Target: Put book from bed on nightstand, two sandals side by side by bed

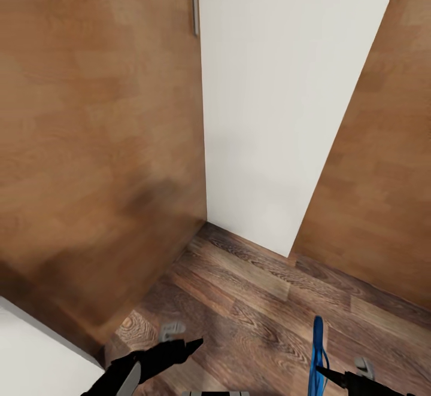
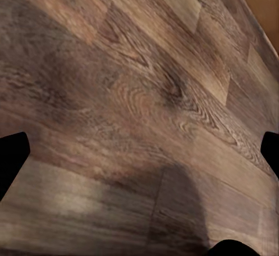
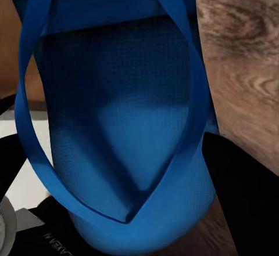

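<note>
Jaws of the right gripper (image 1: 326,374) are clamped on a bright blue sandal (image 1: 317,354), which in the head view stands on edge, upright above the black fingertip near the lower right corner of that view. Right wrist view: the sandal (image 3: 125,134) lies close before the camera, textured blue footbed facing it, two blue straps running along its sides and meeting in a V at the toe post; black gripper parts sit around its near end, and wood-plank floor (image 3: 244,64) shows beyond it. Jaws of the left gripper (image 1: 194,343) stand apart with nothing between them: in the left wrist view the two black fingertips (image 2: 13,154) sit at opposite edges with bare plank floor (image 2: 139,111) and a soft shadow between. In the head view the left arm's black finger points over the floor near the lower left. Floor (image 1: 251,300): dark brown wood planks with strong grain. Ahead, a white wall panel (image 1: 269,97) meets the floor, flanked by two mid-brown wooden surfaces, the left one (image 1: 96,127) carrying a slim vertical metal handle (image 1: 194,8) near its upper edge, the right one (image 1: 383,174) plain. Pale white surface (image 1: 30,354) at the lower left corner, identity not clear.
</note>
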Controlling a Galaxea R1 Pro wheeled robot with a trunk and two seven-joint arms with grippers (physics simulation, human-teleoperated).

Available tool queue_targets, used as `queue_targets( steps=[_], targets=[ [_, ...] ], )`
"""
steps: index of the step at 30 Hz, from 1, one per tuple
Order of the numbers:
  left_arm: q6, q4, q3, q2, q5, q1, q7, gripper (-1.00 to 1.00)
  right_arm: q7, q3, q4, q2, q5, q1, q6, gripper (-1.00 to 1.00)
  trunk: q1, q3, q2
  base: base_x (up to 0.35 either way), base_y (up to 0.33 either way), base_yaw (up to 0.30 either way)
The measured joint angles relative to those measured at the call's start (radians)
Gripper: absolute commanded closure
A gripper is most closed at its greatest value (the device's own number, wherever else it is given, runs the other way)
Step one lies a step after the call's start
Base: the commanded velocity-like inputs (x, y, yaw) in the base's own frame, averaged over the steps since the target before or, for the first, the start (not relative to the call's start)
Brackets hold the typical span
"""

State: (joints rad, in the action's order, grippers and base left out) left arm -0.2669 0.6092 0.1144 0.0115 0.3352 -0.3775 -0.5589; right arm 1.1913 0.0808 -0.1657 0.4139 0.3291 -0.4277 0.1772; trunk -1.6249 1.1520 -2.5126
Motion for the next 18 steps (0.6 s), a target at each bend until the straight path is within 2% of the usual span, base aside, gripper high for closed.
queue_targets(
  steps=[4, 10, 14, 17, 18],
  targets=[
    [0.074, -0.068, -0.002, 0.000, -0.006, 0.000, 0.002, -1.00, -0.007, 0.000, 0.000, -0.002, 0.000, 0.000, -0.036, 1.00, 0.002, -0.015, 0.001, 0.000, 0.000, 0.000],
    [0.095, -0.090, -0.001, 0.000, -0.006, 0.001, 0.005, -1.00, -0.010, -0.001, 0.001, -0.008, 0.000, 0.000, -0.054, 1.00, 0.004, -0.039, 0.002, 0.000, 0.000, 0.000],
    [0.108, -0.145, -0.001, 0.000, -0.008, 0.002, 0.007, -1.00, -0.018, -0.001, 0.004, -0.009, -0.001, 0.000, -0.056, 1.00, 0.006, -0.054, 0.003, 0.000, 0.000, 0.000],
    [0.153, -0.170, -0.005, -0.010, -0.007, 0.003, 0.008, -1.00, -0.020, -0.001, 0.012, -0.010, -0.001, 0.000, -0.056, 1.00, 0.008, -0.066, 0.004, 0.000, 0.000, 0.000],
    [0.161, -0.174, -0.008, -0.025, -0.007, 0.003, 0.008, -1.00, -0.021, -0.001, 0.016, -0.010, -0.001, 0.000, -0.056, 1.00, 0.008, -0.070, 0.004, 0.000, 0.000, 0.000]
  ],
)
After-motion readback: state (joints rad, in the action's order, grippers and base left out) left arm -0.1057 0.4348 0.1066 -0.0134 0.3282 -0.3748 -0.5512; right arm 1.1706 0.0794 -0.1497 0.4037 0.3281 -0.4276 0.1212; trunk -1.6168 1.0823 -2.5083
